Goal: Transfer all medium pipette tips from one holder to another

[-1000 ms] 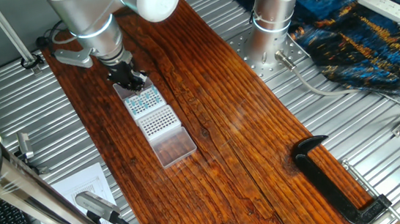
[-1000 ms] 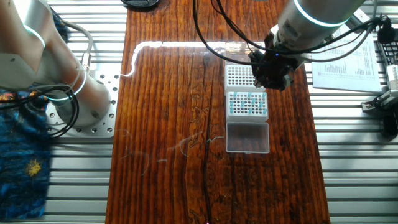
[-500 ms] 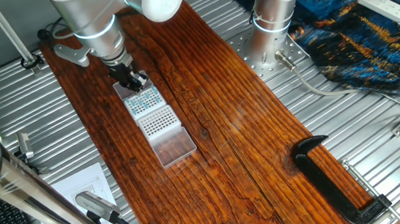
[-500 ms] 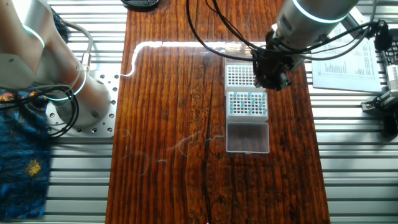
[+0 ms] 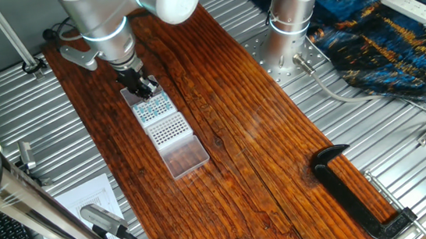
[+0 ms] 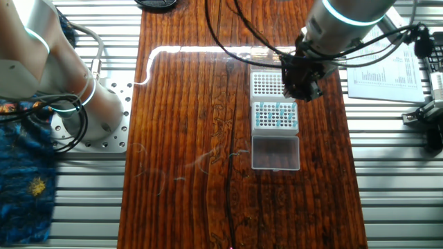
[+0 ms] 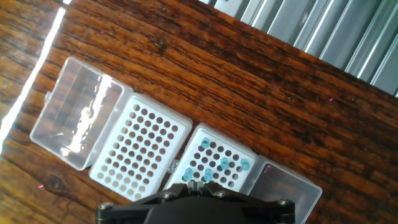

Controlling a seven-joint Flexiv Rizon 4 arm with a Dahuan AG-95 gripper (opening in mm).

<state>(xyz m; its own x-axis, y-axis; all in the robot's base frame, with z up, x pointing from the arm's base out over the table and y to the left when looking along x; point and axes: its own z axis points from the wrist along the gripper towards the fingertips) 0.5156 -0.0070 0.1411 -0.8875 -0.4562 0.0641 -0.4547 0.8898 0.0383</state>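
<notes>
Gripper point(image 6: 300, 90) hovers over the edge of 2 side-by-side white holders on the wooden table point(image 6: 187, 138). Medium pipette tips point(image 7: 214, 167), teal dots, sit in the holder on the right in the hand view point(image 7: 219, 163); neighbouring holder point(image 7: 140, 154) shows bare holes. Jaws look together; contents cannot be told.

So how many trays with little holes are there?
2, side by side: the empty rack and the rack with blue tips, its near edge hidden by the gripper.
</notes>
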